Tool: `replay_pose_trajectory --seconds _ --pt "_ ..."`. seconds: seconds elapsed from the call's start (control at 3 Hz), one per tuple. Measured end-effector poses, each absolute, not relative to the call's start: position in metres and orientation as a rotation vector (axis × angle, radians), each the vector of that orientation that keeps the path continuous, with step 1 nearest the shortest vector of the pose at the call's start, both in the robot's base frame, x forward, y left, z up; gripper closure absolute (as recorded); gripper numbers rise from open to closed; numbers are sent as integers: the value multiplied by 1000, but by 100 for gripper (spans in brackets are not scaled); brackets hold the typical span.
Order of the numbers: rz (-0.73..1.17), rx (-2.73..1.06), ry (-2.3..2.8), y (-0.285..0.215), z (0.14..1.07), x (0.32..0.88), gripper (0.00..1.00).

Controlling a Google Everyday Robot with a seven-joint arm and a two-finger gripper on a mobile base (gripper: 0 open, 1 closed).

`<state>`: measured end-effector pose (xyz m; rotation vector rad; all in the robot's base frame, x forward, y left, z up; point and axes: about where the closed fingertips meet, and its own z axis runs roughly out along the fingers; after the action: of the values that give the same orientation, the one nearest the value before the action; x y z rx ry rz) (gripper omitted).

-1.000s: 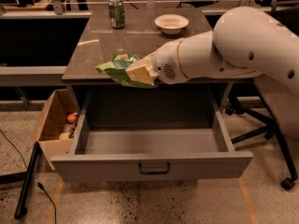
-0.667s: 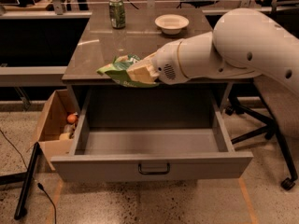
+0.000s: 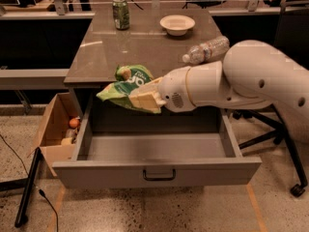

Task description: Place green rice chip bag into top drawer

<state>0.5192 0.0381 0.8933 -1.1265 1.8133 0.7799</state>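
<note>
At frame centre, the end effector is clamped on the green rice chip bag, above the open top drawer by the counter edge.

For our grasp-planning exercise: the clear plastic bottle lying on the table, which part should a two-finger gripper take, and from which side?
Probably take the bottle at mid-body, from above, closing across its width: it lies on its side, so both round flanks are exposed. The gripper is occupied, shut on the green rice chip bag above the open top drawer.
</note>
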Motion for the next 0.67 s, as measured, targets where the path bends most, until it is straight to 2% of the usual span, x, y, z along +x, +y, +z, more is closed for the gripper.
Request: replay_pose_trajectory --seconds 0.67 --pt "851 -1141 1797 31 857 512 100"
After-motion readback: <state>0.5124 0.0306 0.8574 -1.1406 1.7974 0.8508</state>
